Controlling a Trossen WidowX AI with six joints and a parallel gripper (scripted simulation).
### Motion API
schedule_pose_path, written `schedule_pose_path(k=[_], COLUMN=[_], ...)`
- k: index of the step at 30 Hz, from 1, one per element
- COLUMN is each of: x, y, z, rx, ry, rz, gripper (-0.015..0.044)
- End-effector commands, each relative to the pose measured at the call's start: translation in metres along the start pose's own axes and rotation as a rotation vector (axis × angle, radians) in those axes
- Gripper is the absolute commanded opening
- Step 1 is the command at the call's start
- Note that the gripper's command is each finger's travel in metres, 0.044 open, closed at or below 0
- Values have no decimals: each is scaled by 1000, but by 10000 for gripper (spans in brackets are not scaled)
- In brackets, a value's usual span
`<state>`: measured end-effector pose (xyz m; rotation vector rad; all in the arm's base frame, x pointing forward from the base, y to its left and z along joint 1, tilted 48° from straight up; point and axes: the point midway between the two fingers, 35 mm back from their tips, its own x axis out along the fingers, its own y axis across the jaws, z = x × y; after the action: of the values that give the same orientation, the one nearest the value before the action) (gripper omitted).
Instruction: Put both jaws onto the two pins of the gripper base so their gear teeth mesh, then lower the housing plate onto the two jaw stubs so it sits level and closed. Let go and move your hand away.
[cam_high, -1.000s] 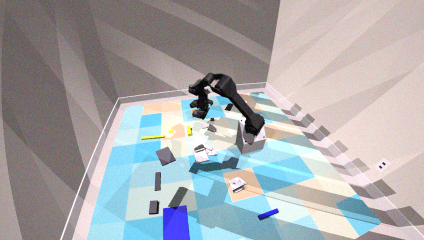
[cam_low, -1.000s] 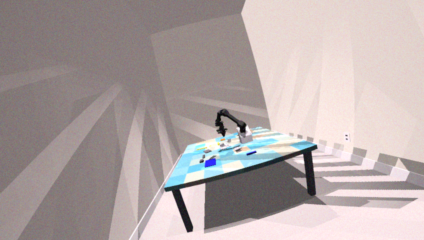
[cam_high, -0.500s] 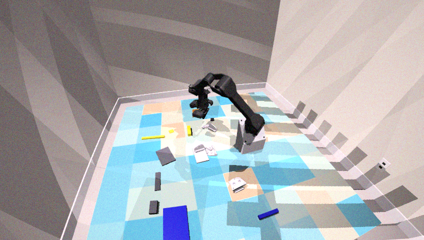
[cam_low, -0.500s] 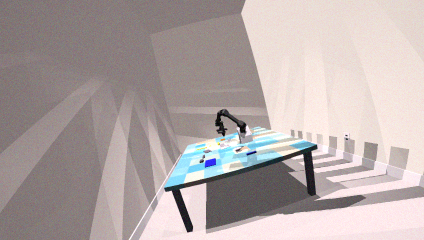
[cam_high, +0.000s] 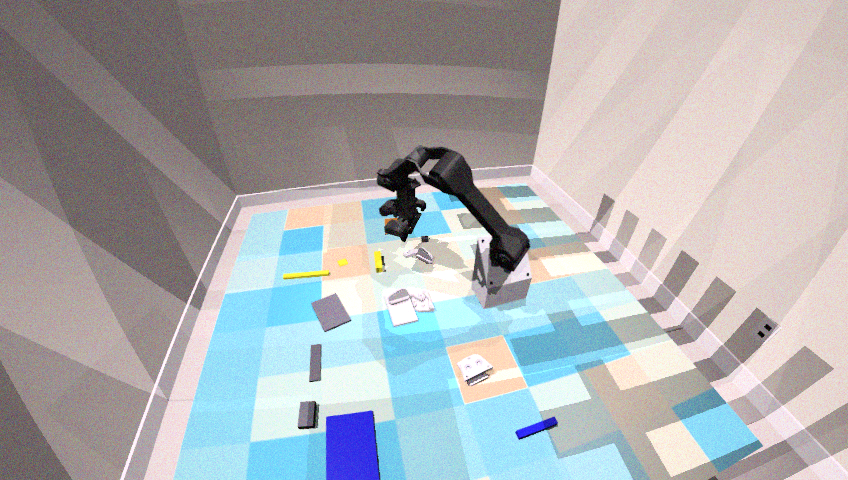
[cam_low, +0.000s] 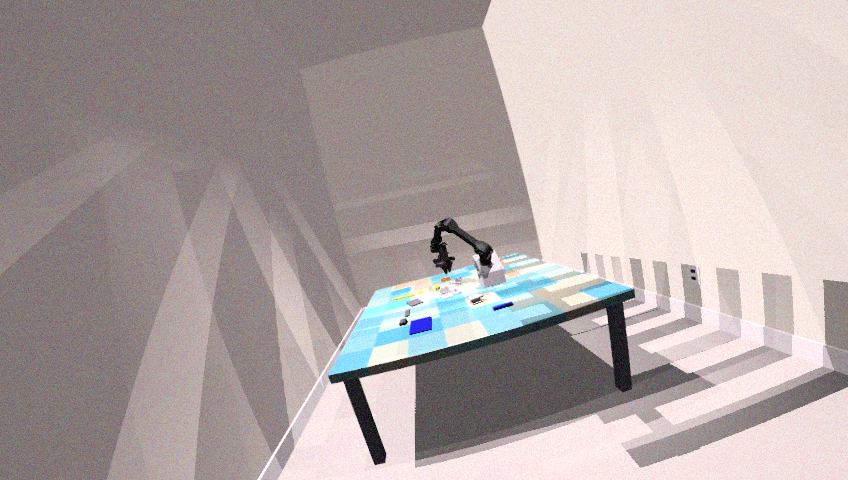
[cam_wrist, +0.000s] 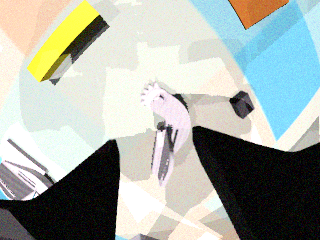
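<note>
Half-open fingers (cam_high: 397, 228) (cam_low: 445, 264) above toothed part

Top: The white toothed part (cam_high: 423, 255) (cam_wrist: 175, 112) lies on the table (cam_high: 285, 333) (cam_low: 470, 333), near the white base.

Exterior: The fingers hang above the table.

Wrist: The fingers grip nothing; the toothed part shows between their tips.

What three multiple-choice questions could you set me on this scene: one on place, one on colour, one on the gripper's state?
1. Where is the small dark cube?
A on the blue slab
B near the white toothed jaw
C on the floor

2. What colour is the large flat slab at the table's near edge?
A blue
B green
C red

3. How is the gripper?
A fully shut
B holding the slab
C partly open, holding nothing

Answers:
1 B: the cube lies beside the toothed jaw.
2 A: the slab looks blue.
3 C: a gap separates the gripper's fingers.
</note>
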<state>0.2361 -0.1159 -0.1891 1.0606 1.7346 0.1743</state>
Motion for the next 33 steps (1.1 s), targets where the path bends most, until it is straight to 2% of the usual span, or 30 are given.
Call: schedule_pose_path(k=[1, 6, 33], x=[0, 0, 0], y=[0, 0, 0], z=[0, 0, 0], rx=[0, 0, 0], ry=[0, 0, 0], rz=[0, 0, 0], gripper=[315, 440, 440])
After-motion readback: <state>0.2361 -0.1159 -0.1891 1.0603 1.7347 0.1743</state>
